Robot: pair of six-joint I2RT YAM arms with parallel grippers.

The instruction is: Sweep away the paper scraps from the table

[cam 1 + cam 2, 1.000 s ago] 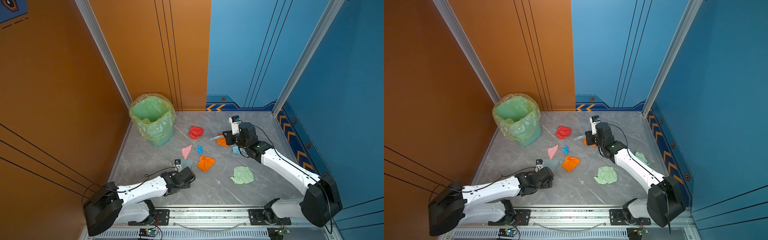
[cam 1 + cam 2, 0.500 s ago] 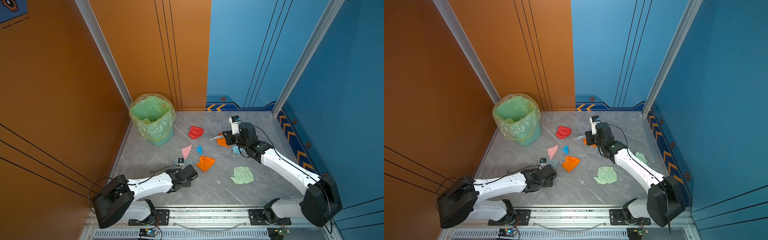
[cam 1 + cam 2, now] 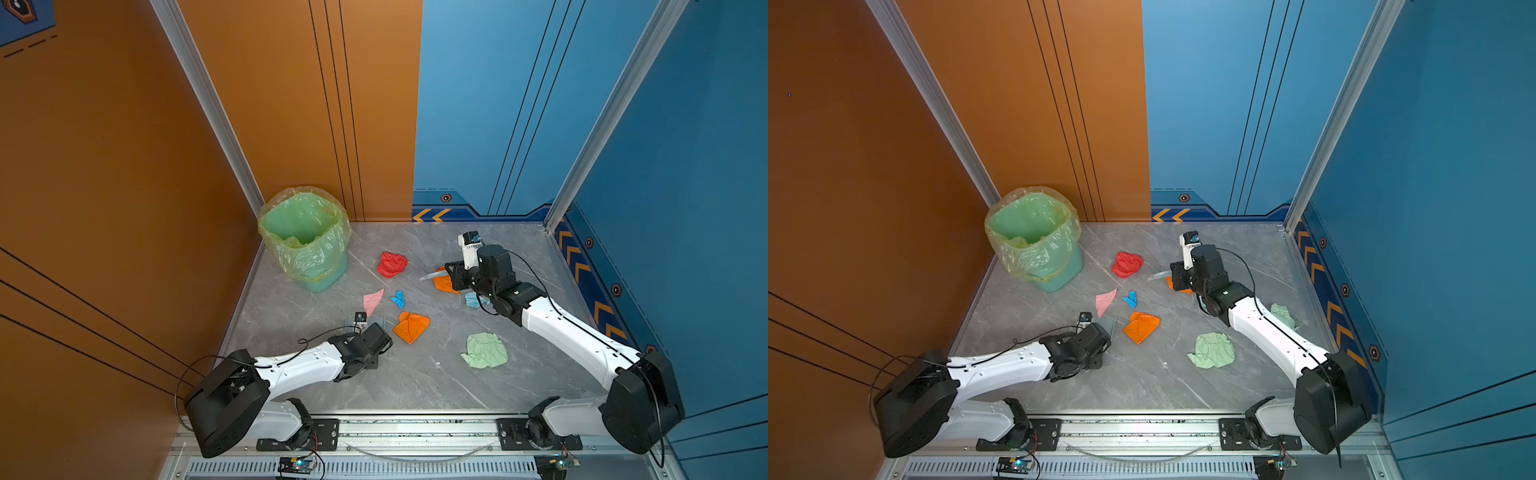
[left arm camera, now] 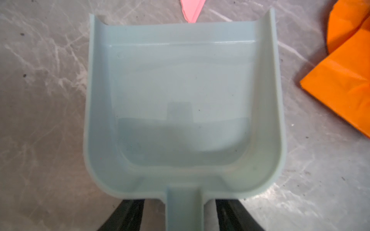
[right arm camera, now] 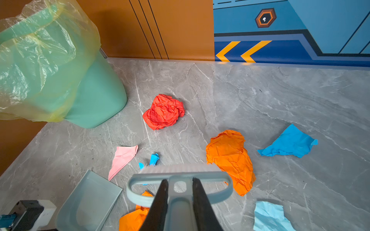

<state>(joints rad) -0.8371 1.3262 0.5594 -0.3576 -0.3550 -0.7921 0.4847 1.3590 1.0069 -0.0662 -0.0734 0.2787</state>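
low over table (image 3: 415, 382), left arm (image 3: 303, 368) outstretched

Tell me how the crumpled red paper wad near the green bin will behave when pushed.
The crumpled red paper wad looks thin and air-filled, so it is probably very light and apt to tumble. Its creases would likely squash, not resist. On the smooth grey marble table it may skid.

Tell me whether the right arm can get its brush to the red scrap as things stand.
Probably yes. The right gripper holds the brush facing the red scrap, with only bare table between them; the orange scrap lies off to one side.
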